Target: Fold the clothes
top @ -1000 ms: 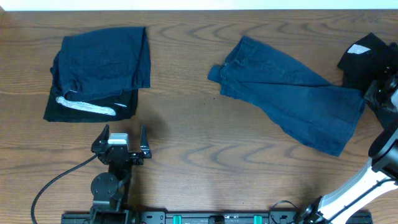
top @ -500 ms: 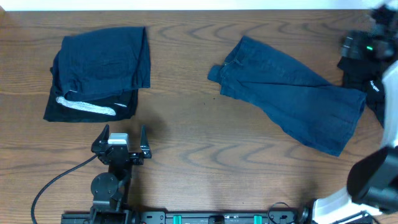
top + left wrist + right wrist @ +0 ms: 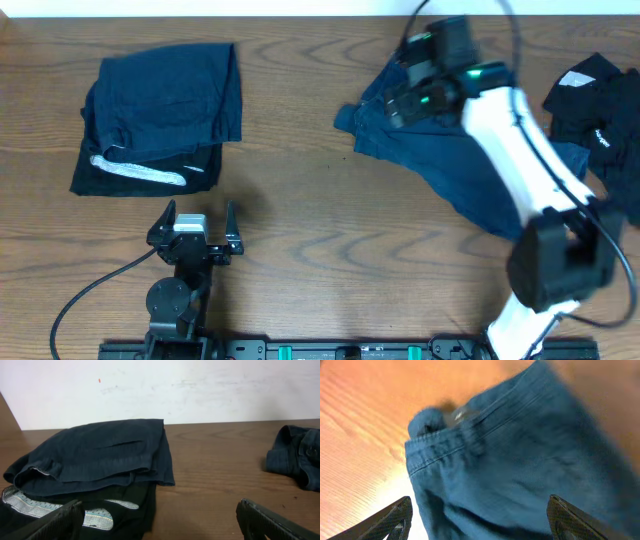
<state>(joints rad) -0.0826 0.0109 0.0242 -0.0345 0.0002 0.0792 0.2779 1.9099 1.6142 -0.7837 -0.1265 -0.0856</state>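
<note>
Overhead, navy-blue shorts [image 3: 385,140] lying rumpled, flat, one end bunched

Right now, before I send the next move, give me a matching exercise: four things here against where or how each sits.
1 folded navy garment
2 spread blue shorts
3 lone black garment
4 left gripper

a far right, by itself
b open, holding nothing
c atop a black piece, left side
d partly under the right arm

Pairs: 1-c, 2-d, 3-a, 4-b
</note>
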